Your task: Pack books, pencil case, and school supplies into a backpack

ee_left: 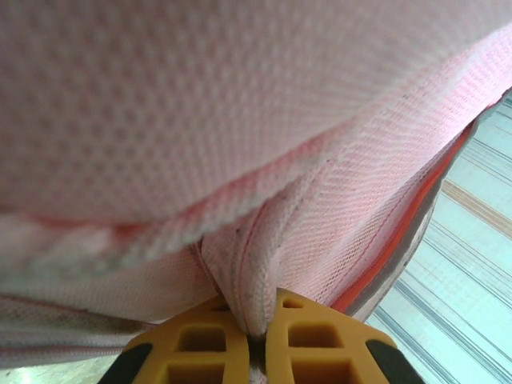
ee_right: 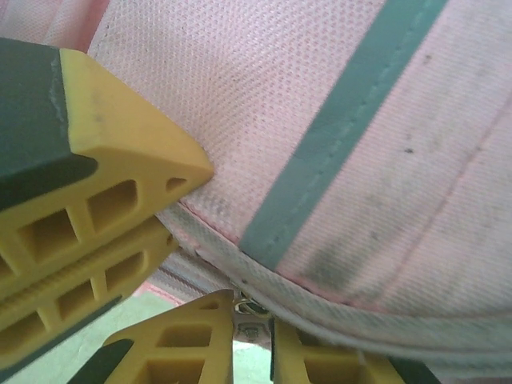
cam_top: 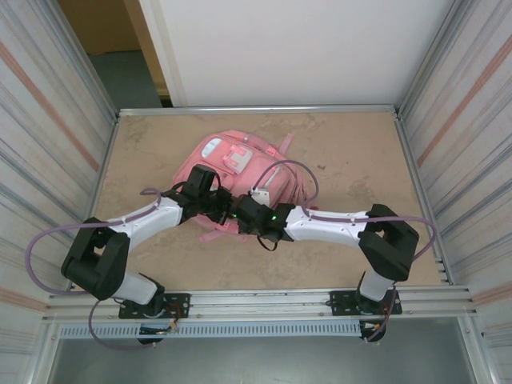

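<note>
The pink backpack (cam_top: pixel 240 160) lies in the middle of the table, its front pockets facing up. Both arms meet at its near edge. My left gripper (cam_top: pixel 226 210) is shut on a fold of the backpack's pink mesh fabric (ee_left: pixel 254 264), the seam pinched between the yellow fingertips (ee_left: pixel 216 332). Beside it, my right gripper (ee_right: pixel 252 308) is closing on the metal zipper pull (ee_right: pixel 251 328) under the backpack's pale rim (ee_right: pixel 336 312). The left gripper's yellow fingers (ee_right: pixel 120 160) press the fabric just to its left. The books, pencil case and school supplies are out of view.
Bare brown table (cam_top: pixel 352 152) lies to the right of the backpack and behind it. Corrugated metal walls (cam_top: pixel 456 120) close in both sides. A metal rail (cam_top: pixel 264 300) runs along the near edge. Purple cables (cam_top: pixel 300 172) loop over the arms.
</note>
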